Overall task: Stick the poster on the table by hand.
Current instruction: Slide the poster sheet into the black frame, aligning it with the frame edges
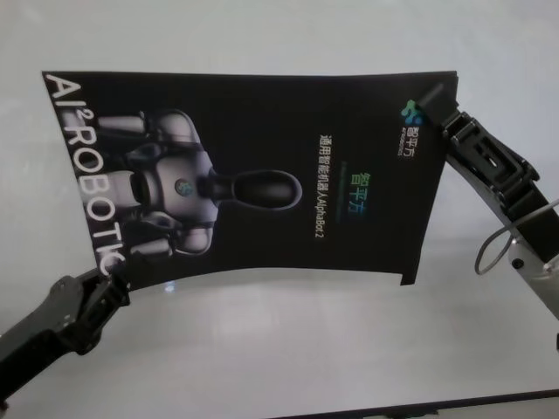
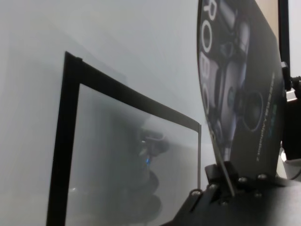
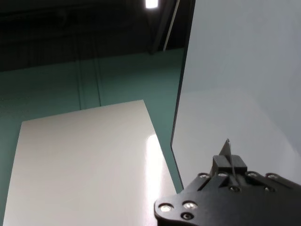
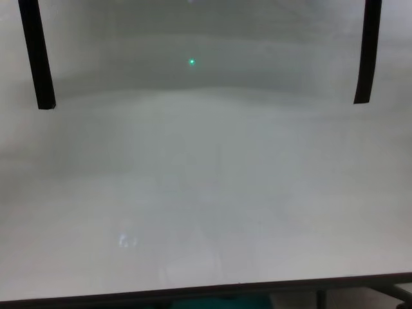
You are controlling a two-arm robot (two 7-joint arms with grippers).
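Observation:
The black poster [image 1: 262, 175], printed with a grey-white robot and white lettering, hangs in the air above the pale table [image 1: 288, 349], sagging in the middle. My left gripper [image 1: 112, 284] is shut on its near left corner. My right gripper [image 1: 439, 118] is shut on its far right corner. The left wrist view shows the printed face [image 2: 244, 84] rising from the shut left gripper [image 2: 225, 181]. The right wrist view shows the thin sheet edge in the shut right gripper [image 3: 229, 162]. The near right corner hangs free. Two tape strips [image 4: 37, 58] [image 4: 365, 55] show in the chest view.
The table's dark near edge [image 1: 437, 406] runs along the bottom, also in the chest view [image 4: 206, 293]. A thin cable loop [image 1: 498, 249] hangs by my right forearm. A white rectangular surface [image 3: 84, 165] stands before a teal wall beyond the table.

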